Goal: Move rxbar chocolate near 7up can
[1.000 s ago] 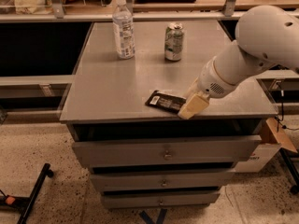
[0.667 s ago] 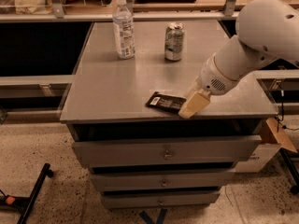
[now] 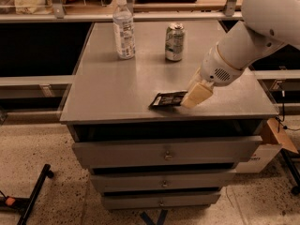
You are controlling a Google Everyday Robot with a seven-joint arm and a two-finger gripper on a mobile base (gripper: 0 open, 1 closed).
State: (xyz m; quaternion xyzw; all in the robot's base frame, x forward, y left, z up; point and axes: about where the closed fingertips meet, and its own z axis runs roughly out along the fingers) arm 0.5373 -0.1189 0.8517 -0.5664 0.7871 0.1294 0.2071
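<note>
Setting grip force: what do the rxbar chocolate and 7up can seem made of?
The rxbar chocolate: thin wrapper film, probably plastic or foil; black, tilted with its right end raised, slight sheen. The 7up can: likely aluminium; silver top, glinting green-and-silver wall. The tool sits at the bar's right end as seen in the camera view.

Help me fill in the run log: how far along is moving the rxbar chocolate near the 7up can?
Done: the end effector is at one end of the rxbar chocolate. In hand: the bar's right end, tilted up. Left: the whole move, since the bar is still by the front edge of the table, far from the 7up can at the back.
</note>
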